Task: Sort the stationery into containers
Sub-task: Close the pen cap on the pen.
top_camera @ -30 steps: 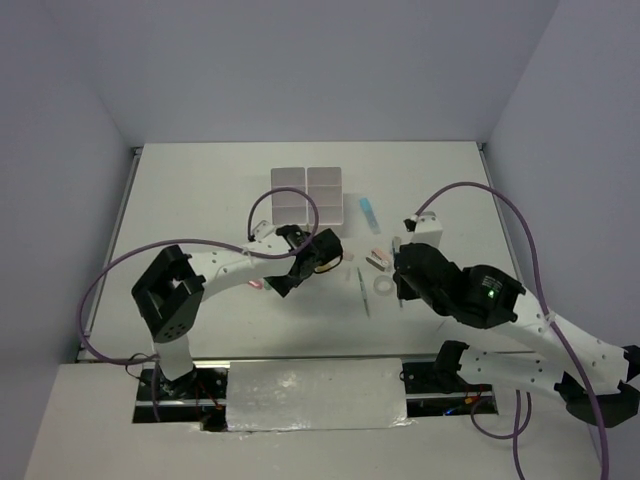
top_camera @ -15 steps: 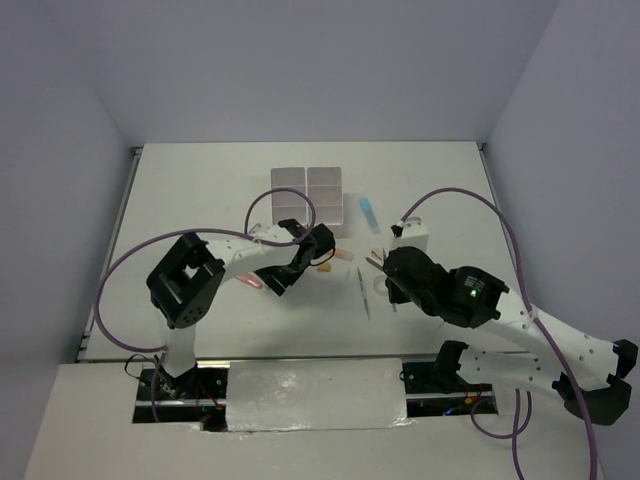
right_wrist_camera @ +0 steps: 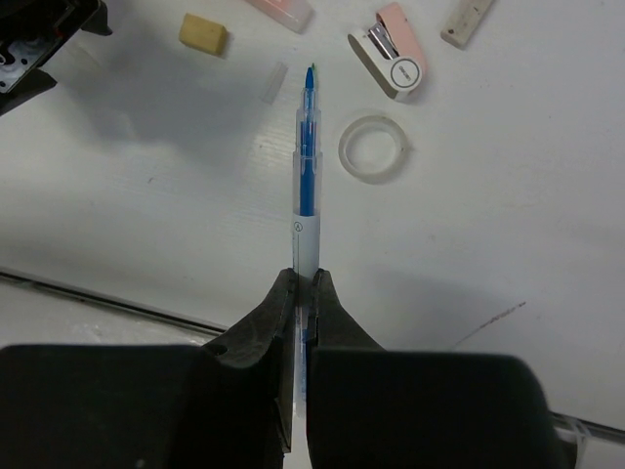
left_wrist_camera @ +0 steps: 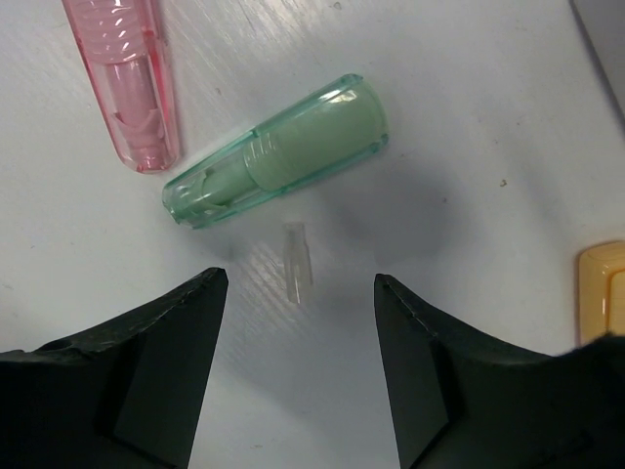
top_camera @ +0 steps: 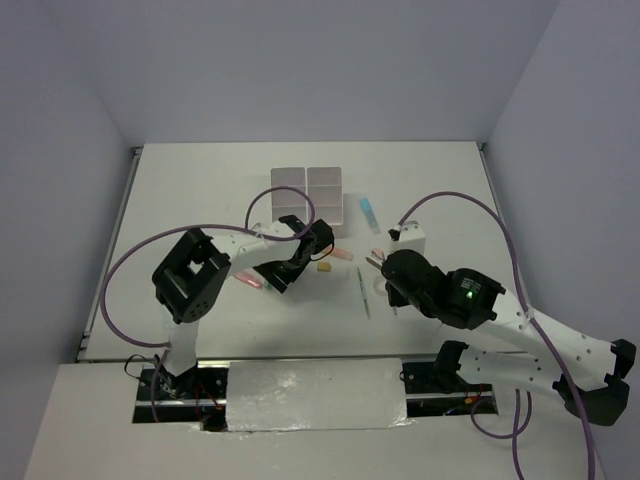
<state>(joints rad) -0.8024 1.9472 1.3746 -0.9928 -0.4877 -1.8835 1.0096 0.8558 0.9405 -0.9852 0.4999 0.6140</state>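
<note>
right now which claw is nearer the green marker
Left: left claw hangs open beside the green marker; right claw, shut on a blue pen, is by the tape ring.

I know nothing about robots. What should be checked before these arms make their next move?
1. Right end effector shut on the blue pen: ok.
2. Left end effector open: ok.
3. Green marker between the left fingers: not ok; it lies beyond them, only a small clear cap between.
4. Purple cable clear of the containers: cannot tell; it crosses them in the top view.
5. Which compartment takes pens: cannot tell.
</note>
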